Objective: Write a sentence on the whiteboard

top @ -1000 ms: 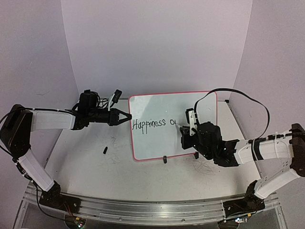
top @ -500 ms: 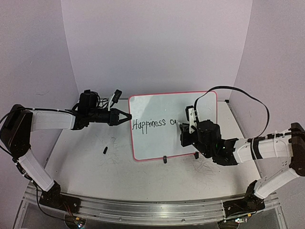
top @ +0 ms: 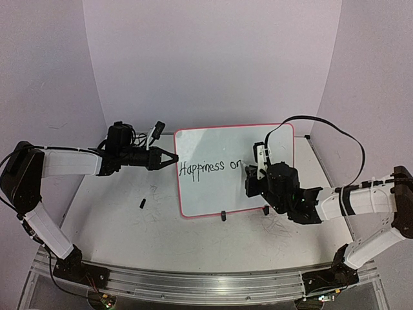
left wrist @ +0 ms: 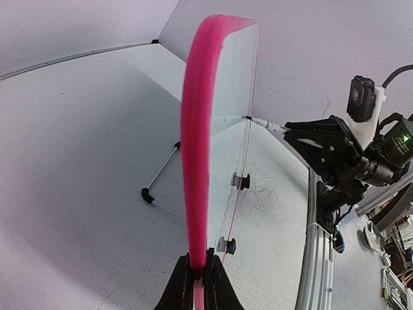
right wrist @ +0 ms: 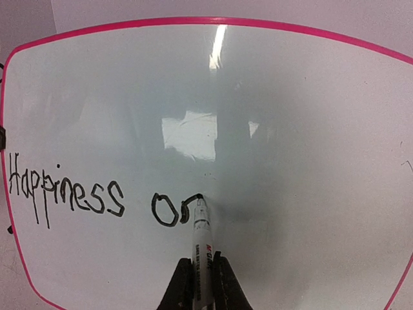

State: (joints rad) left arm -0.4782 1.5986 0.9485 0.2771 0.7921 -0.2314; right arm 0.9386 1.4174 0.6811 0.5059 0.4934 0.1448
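Observation:
The whiteboard [top: 213,145], white with a red rim, stands upright on two black clip feet [top: 223,216]. The sentence [top: 201,168] reads "Happiness o" plus a started letter. My left gripper [top: 173,158] is shut on the board's left rim; the left wrist view shows the rim [left wrist: 197,161] edge-on between the fingers. My right gripper [top: 253,173] is shut on a white marker [right wrist: 202,242]. The marker's tip touches the board at the end of the last stroke in the right wrist view, right of the sentence [right wrist: 64,190].
A small black cap [top: 142,203] lies on the table left of the board. A wire stand [left wrist: 161,174] props the board from behind. The tabletop [top: 129,219] carries faint grey scribbles. Purple walls enclose the back and sides.
The right gripper has moved the marker right and up along the board, adding a new stroke after the "o". The left arm and the board have not moved.

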